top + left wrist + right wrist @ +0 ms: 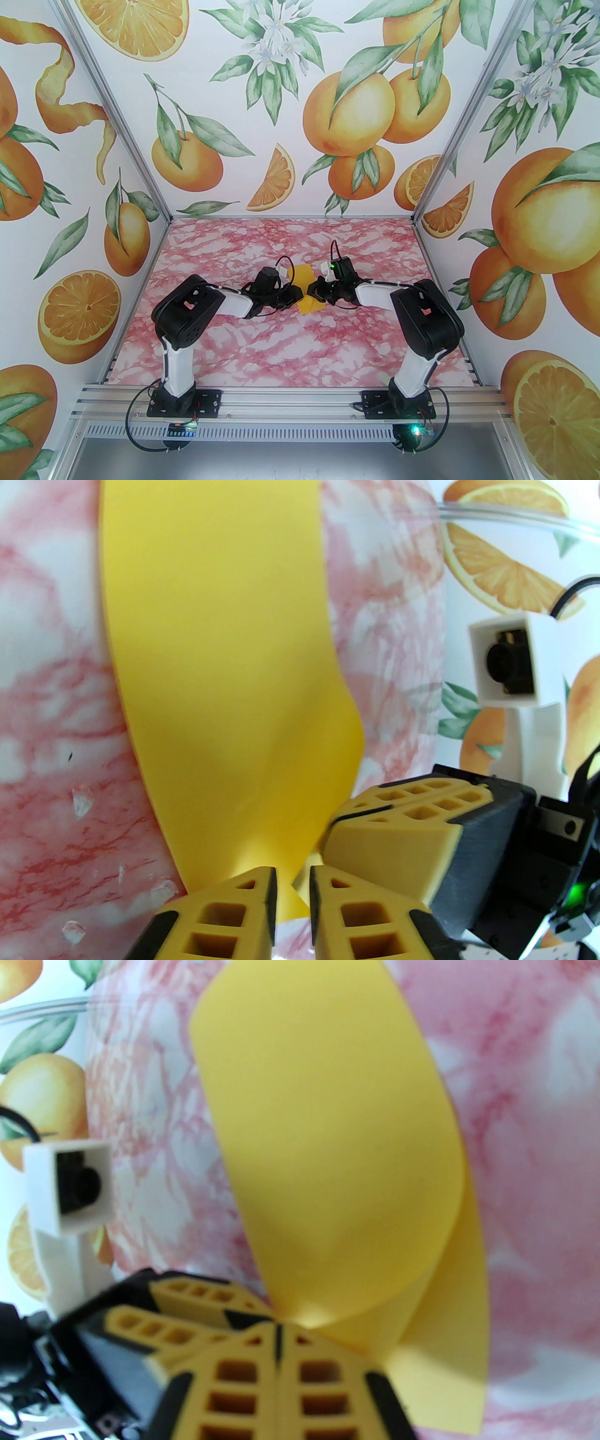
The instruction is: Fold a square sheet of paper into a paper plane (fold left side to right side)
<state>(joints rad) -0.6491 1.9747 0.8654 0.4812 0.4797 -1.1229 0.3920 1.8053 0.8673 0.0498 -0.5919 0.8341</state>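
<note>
My pink-marbled bench [234, 337] sits between orange-print walls [328, 117]. At its middle, my right gripper [279, 1330] is clamped on the curled square sheet of paper [303, 274]. My left gripper [291, 878] straddles its edge, jaws slightly apart.

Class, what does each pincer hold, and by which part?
Right pincer: the yellow paper sheet, pinched at its curled near edge. Left pincer: paper between its jaws; grip unclear.

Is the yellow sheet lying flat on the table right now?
No: the square sheet of paper bows upward, its upper layer curled over the lower, one end pinched in the shut right gripper.
</note>
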